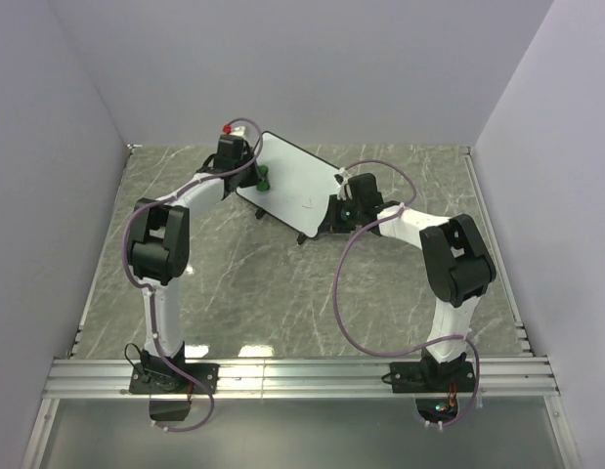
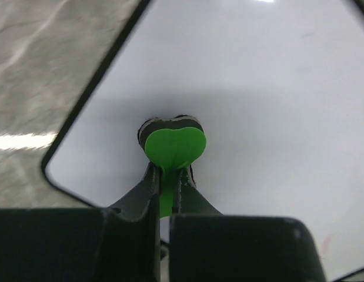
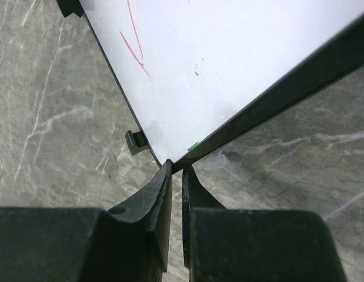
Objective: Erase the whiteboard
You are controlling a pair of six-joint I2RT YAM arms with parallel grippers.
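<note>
The whiteboard point(image 1: 294, 181) lies tilted at the back middle of the table, white face with a thin black frame. My left gripper point(image 1: 259, 177) is shut on the green eraser point(image 2: 174, 147), whose pad presses on the board's face point(image 2: 258, 88) near its left corner. My right gripper point(image 3: 177, 167) is shut on the board's black frame point(image 3: 276, 94) at a corner. Thin red marks point(image 3: 134, 44) show on the board in the right wrist view, and faintly in the top view point(image 1: 307, 204). A black foot point(image 3: 134, 142) sticks out below the frame.
The grey marble table point(image 1: 282, 283) is walled by white panels on three sides. A red-capped fitting sits on top of the left wrist. An aluminium rail point(image 1: 302, 376) carries both arm bases at the near edge.
</note>
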